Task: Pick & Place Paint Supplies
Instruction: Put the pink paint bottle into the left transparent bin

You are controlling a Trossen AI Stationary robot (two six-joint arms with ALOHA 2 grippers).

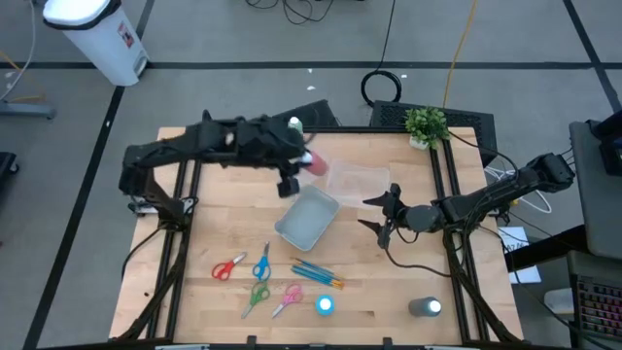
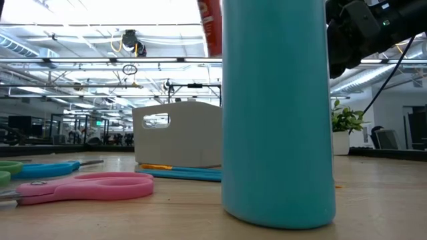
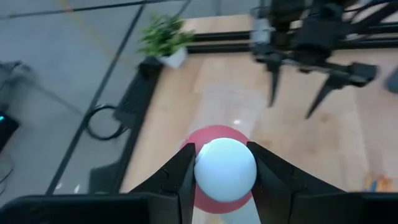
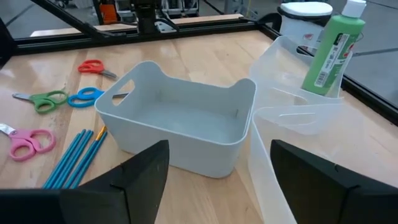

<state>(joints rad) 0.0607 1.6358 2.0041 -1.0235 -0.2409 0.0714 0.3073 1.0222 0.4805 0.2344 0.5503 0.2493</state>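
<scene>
The left gripper [image 3: 222,171] pinches the red bottle [image 3: 219,186] by its cap; above the clear tub [image 1: 355,181], it could swing loose. The right gripper [image 1: 381,216] waits spread.

A grey tub [image 1: 307,217], clear tubs [image 1: 356,181] and potted plant [image 1: 425,124] share the table [image 1: 194,243].

Light blue bottle [image 2: 277,113]: upright on the counter [image 2: 167,210], nearest, fills the middle.
Pink scissors [image 2: 87,187]: flat, left of that bottle.
White tub [image 2: 177,133]: behind the scissors.
Blue brushes [image 2: 183,173]: at the tub's foot.
Potted plant [image 2: 345,133]: far right of the bottle.
</scene>
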